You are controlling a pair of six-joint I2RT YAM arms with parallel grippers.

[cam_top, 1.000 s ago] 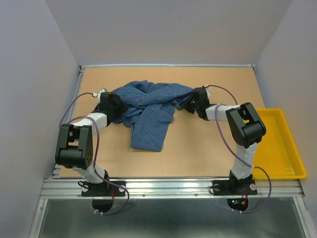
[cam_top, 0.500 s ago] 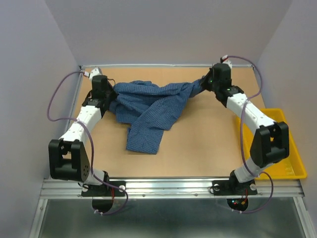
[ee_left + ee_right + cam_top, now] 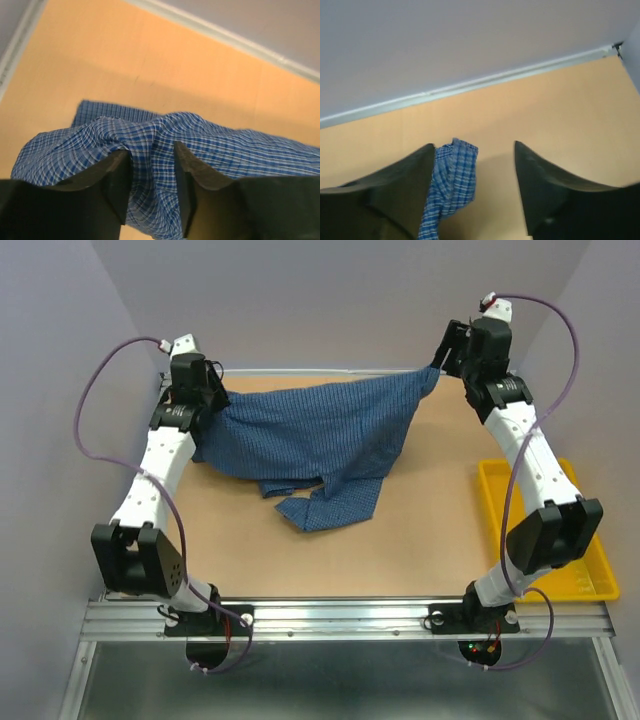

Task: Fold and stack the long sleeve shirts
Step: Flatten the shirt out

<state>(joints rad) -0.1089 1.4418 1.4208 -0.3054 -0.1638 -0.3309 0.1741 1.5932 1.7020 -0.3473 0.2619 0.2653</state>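
Seeing the shirt (image 3: pixel 320 430) stretched left-to-right across the upper frame, I read left claw (image 3: pixel 151 155) narrow around cloth, grip unclear; right claw (image 3: pixel 474 147) wide.

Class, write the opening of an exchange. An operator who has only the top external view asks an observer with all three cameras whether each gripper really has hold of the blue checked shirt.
Operator: From above, the shirt spans both arms. Is the right gripper clamped on it?
Observer: No. The right wrist view shows its jaws wide apart. A corner of the shirt hangs against one finger only, with bare table showing in the gap.
Operator: And the left gripper?
Observer: The left wrist view shows bunched cloth filling the gap between its fingers. I cannot tell whether it is pinched.
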